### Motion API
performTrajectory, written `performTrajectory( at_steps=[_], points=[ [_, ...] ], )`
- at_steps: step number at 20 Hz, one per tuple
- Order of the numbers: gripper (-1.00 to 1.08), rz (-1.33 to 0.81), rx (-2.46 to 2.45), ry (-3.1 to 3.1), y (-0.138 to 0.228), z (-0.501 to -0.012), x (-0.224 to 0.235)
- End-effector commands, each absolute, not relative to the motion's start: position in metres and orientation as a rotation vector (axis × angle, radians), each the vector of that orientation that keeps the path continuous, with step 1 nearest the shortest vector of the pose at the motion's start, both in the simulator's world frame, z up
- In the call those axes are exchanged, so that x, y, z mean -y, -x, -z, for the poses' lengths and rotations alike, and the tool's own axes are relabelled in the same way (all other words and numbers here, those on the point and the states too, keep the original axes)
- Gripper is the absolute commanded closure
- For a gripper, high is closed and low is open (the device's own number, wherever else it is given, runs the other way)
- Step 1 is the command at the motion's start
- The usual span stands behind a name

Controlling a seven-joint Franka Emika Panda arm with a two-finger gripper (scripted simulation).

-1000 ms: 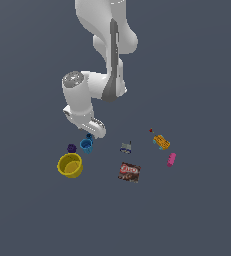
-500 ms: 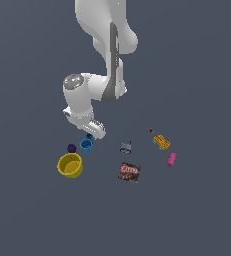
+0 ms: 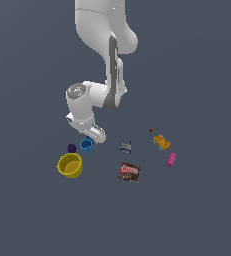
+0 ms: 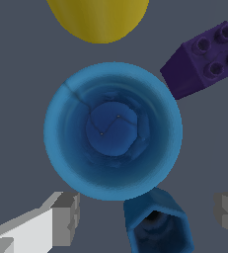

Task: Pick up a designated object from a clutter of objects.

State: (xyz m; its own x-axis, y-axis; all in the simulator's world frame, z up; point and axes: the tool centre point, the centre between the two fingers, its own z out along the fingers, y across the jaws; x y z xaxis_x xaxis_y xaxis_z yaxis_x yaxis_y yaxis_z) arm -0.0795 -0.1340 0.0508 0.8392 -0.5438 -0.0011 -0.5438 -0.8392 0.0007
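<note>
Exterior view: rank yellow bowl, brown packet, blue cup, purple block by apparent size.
Largest to smallest in the exterior view:
1. yellow bowl
2. brown packet
3. blue cup, in full view by the gripper, so its rank is sure
4. purple block

Flat, even simulated lighting on a dull grey ground; no cast shadows or glare. Exterior view coarse; wrist view sharp, undistorted.
</note>
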Motion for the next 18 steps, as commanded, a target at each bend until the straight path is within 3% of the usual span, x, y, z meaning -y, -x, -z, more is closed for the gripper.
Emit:
performTrajectory(
  at_steps=[1,4,5,18],
  points=[
    [-0.92,0.0,0.891,-3.012,0.0793,-0.0449,0.1341],
    [-0.92,0.0,0.891,-3.012,0.0792,-0.0427,0.134],
    [1.08,0.0,0.891,-3.012,0.0792,-0.0427,0.134],
    [1.08,-0.001,0.892,-3.012,0.0783,-0.0451,0.1339]
  ],
)
